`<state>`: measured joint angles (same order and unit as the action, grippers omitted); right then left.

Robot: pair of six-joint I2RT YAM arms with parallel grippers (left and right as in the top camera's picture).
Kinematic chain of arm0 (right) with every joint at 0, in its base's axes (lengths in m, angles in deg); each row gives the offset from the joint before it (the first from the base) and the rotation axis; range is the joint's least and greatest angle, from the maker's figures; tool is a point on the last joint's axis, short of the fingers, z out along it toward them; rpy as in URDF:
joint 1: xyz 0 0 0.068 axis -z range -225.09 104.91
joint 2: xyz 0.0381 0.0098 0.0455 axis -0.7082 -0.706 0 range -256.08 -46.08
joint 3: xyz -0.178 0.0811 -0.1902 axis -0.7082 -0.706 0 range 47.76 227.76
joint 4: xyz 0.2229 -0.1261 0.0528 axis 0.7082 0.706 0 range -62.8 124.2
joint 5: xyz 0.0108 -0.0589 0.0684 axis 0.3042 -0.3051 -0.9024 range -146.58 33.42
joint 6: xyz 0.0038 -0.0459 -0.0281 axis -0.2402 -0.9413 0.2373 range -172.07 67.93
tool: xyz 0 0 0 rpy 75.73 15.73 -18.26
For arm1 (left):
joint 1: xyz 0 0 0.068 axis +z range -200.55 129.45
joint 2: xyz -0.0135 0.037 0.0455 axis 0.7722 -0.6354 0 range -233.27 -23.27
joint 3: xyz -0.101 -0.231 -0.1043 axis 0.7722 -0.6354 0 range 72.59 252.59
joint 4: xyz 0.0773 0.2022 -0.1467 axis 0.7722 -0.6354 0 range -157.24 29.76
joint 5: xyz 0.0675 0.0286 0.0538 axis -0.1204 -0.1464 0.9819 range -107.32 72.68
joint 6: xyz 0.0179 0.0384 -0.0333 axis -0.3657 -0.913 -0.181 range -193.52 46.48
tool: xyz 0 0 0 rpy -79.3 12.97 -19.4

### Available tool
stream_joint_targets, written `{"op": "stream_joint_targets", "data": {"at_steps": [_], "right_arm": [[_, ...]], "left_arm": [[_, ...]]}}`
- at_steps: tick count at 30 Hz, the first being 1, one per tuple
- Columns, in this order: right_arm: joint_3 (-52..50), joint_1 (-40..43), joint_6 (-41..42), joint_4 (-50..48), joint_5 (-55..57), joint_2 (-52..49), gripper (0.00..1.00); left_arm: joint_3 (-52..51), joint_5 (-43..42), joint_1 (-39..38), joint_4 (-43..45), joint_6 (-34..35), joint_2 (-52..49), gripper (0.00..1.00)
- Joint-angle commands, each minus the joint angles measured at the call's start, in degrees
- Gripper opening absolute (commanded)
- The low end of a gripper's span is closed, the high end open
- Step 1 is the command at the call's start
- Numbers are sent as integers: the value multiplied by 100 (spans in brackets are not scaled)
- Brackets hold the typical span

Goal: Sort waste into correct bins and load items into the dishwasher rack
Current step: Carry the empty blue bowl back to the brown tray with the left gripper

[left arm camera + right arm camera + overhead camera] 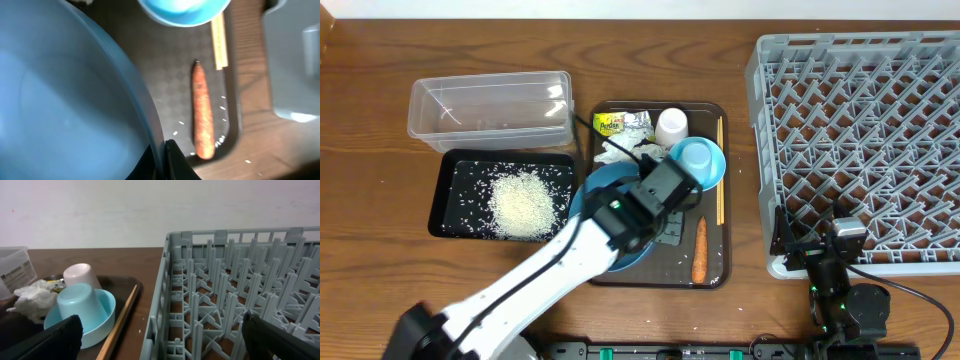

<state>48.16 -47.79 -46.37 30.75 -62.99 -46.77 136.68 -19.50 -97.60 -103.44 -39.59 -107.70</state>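
The dark-blue bowl's (60,100) rim is pinched in the left gripper (161,152) over the brown tray's (675,262) left edge; rice (525,203) lies in the black bin (455,170) left of that tray, while the carrot (700,250), tissue (615,152), cups (671,125) and chopsticks (720,170) sit on it, and to its right the rack (860,130) holds nothing and the right gripper (160,340) gapes wide.

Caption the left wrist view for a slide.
Left gripper clamps the dark-blue bowl at its rim; carrot stick and chopsticks lie on the brown tray.

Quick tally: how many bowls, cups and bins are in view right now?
Bowls: 2 (dark-blue bowl, light-blue bowl)
Cups: 2 (white cup, pale-blue cup)
Bins: 2 (clear tub, black tray)
Total: 6
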Motion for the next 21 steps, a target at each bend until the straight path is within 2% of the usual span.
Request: {"op": "stream_joint_targets", "data": {"at_steps": [1,10,16,18,21], "right_arm": [[-7,103,68,20,15,31,99],[-7,103,68,20,15,31,99],[-7,103,68,20,15,31,99],[-7,103,68,22,15,31,99],[-7,103,68,20,15,31,99]], "left_arm": [[13,107,-26,66,116,-315,6],[13,-232,-131,520,136,-839,7],[13,-229,-131,470,133,-844,17],[13,-227,-131,431,133,-844,27],[28,-229,-129,409,131,-824,27]]}}
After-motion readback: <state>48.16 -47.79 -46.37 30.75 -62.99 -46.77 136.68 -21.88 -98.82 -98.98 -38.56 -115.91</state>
